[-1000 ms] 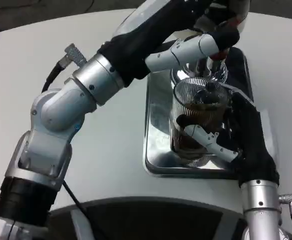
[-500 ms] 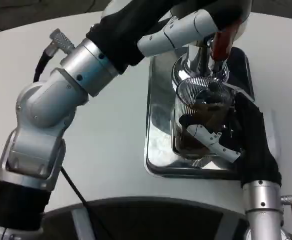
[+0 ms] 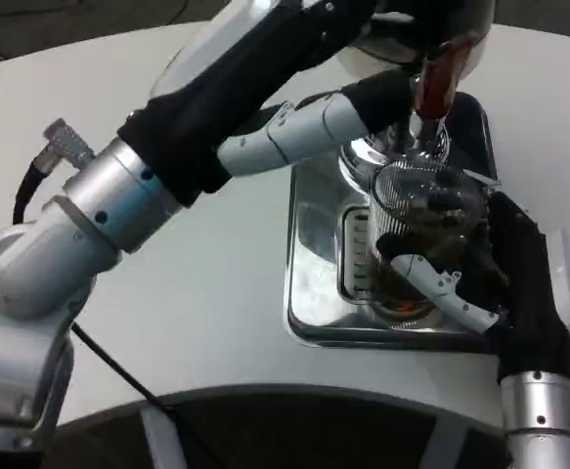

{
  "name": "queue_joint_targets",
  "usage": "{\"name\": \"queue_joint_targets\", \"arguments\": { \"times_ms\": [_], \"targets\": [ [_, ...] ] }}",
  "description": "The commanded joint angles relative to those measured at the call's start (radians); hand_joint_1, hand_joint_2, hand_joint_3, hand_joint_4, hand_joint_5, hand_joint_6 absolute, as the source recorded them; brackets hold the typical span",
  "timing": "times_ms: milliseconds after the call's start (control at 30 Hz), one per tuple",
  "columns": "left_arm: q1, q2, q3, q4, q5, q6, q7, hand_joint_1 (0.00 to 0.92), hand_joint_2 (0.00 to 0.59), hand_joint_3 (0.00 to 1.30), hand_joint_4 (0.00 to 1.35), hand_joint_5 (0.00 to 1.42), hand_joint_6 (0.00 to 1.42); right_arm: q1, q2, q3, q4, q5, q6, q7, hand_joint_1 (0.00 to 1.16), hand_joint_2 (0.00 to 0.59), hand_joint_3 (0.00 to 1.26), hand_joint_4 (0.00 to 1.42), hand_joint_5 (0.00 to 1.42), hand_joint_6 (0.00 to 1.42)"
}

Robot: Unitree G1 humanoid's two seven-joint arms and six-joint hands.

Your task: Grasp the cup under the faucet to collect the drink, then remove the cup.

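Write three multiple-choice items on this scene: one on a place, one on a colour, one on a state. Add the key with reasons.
1. The cup is
A. on the bare white table
B. above the metal tray below the faucet
C. on the left forearm

2. The faucet handle is
A. red
B. blue
C. green

3. The right robot hand
A. lies flat on the table
B. hangs open above the tray
C. holds the cup

Key: 1 B, the shiny tray lies beneath it; 2 A, the handle above the cup is red; 3 C, its fingers wrap around the cup's side.
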Motion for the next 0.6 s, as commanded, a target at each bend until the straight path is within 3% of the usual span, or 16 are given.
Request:
{"name": "queue_joint_targets", "arguments": {
  "times_ms": [33, 600],
  "targets": [
    [0.092, 0.029, 0.026, -0.063, -0.021, 0.021, -0.007, 0.000, 0.075, 0.14, 0.20, 0.30, 0.28, 0.036, -0.004, -0.022, -0.060, 0.019, -0.038, -0.001, 0.79, 0.208, 0.68, 0.80, 0.94, 0.66],
    [0.384, 0.042, 0.135, -0.201, 0.015, 0.030, 0.073, 0.000, 0.079, 0.15, 0.20, 0.29, 0.29, 0.121, -0.012, -0.067, -0.170, 0.063, -0.063, 0.033, 0.85, 0.179, 0.78, 0.89, 1.11, 0.89]
  ]
}}
